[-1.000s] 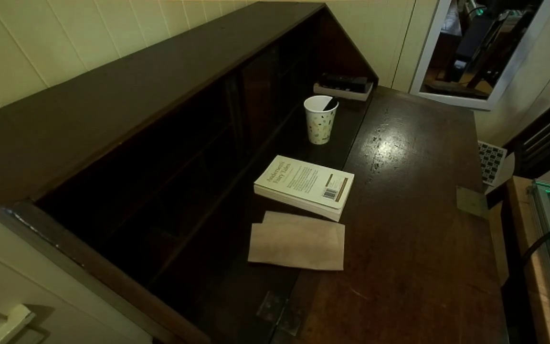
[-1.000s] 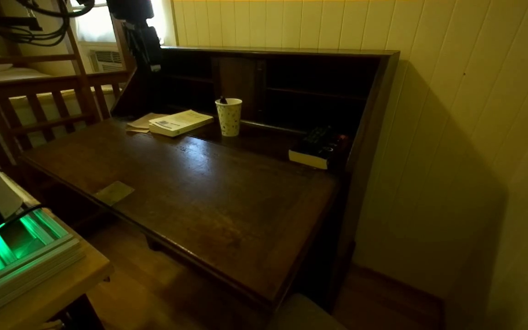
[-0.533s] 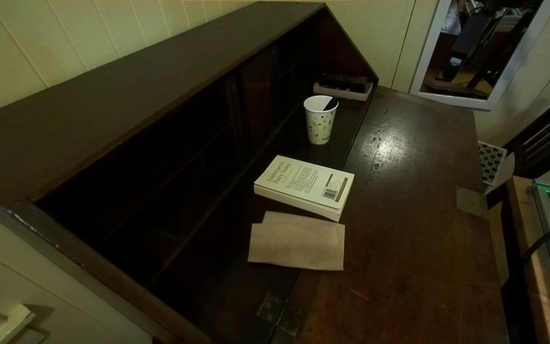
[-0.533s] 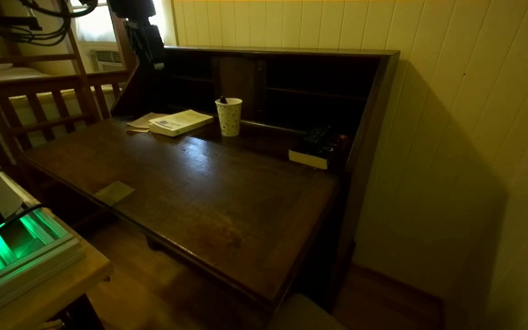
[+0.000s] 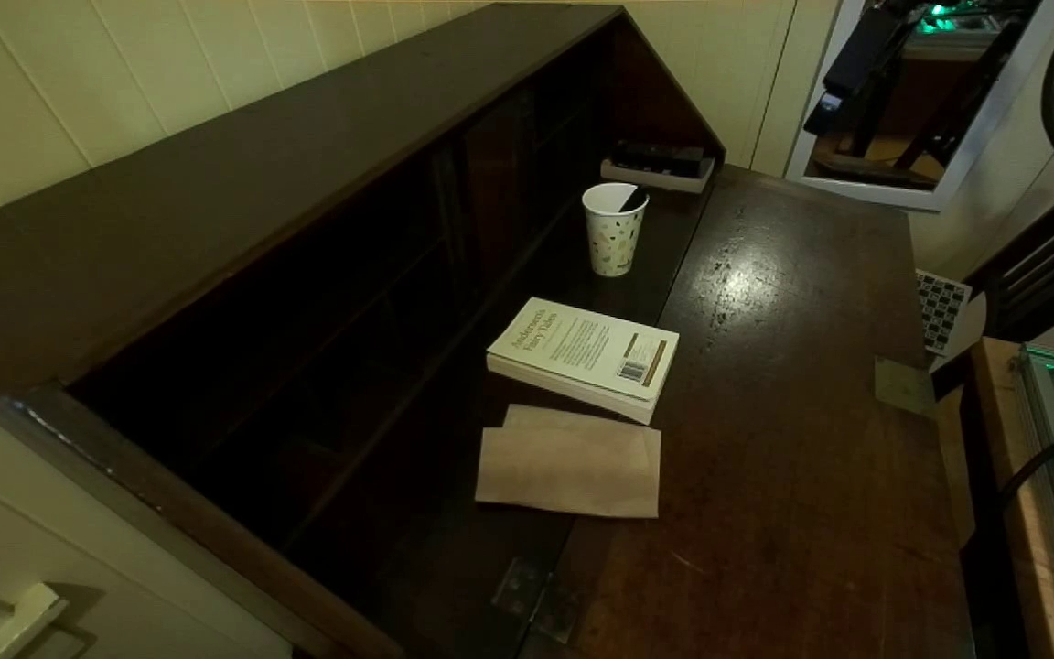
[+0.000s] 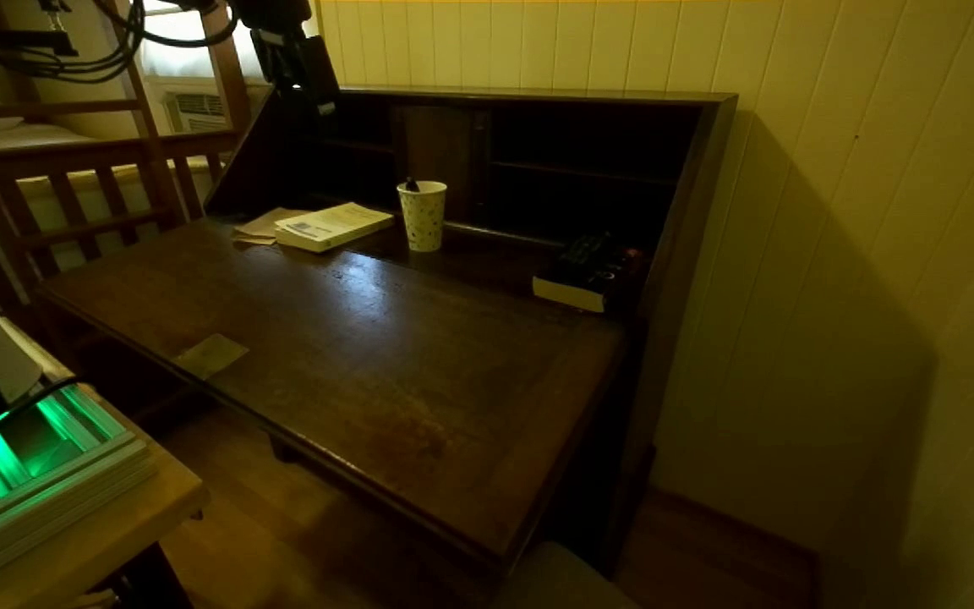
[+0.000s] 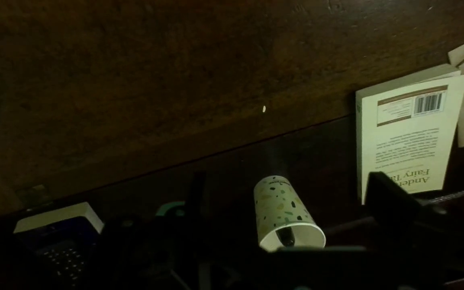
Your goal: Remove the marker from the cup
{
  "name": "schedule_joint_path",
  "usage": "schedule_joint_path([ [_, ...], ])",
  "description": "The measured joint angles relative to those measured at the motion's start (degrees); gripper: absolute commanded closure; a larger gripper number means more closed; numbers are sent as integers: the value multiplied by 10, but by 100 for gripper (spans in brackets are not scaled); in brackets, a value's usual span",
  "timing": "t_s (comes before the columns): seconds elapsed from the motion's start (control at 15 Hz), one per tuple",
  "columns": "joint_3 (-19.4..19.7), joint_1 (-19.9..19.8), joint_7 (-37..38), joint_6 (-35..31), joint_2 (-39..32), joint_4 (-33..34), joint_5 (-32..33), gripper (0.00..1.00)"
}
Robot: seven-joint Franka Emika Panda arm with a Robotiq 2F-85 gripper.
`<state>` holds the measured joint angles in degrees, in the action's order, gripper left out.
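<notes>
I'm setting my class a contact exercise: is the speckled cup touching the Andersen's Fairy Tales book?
Apart. In the wrist view, a stretch of dark desk shows between the cup and the book.

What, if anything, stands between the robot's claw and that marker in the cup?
Nothing visible stands between the open gripper and the top of the marker; the cup surrounds the rest. The white book lies to one side.

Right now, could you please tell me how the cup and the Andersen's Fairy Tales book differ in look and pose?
The cup stands upright, with the marker in it, while the book lies flat and closed. The cup is round and tapers downward; the book is rectangular. The cup is flecked, whereas the book's cover shows print and a barcode. Both are pale and sit on the desk.
</notes>
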<state>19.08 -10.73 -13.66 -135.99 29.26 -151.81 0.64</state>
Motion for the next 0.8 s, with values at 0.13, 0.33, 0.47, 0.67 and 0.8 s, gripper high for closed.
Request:
schedule_joint_path([
  [0.13, 15, 11, -33, -7, -20, 21, -15, 0],
  [0.33, 36, 21, -76, -15, -58, 58, -38, 0],
  [0.47, 41, 26, -96, -22, -86, 77, -53, 0],
  [0.67, 40, 36, -109, -39, -127, 97, -79, 0],
  [0.8, 34, 42, -109, -57, -152, 104, -98, 0],
])
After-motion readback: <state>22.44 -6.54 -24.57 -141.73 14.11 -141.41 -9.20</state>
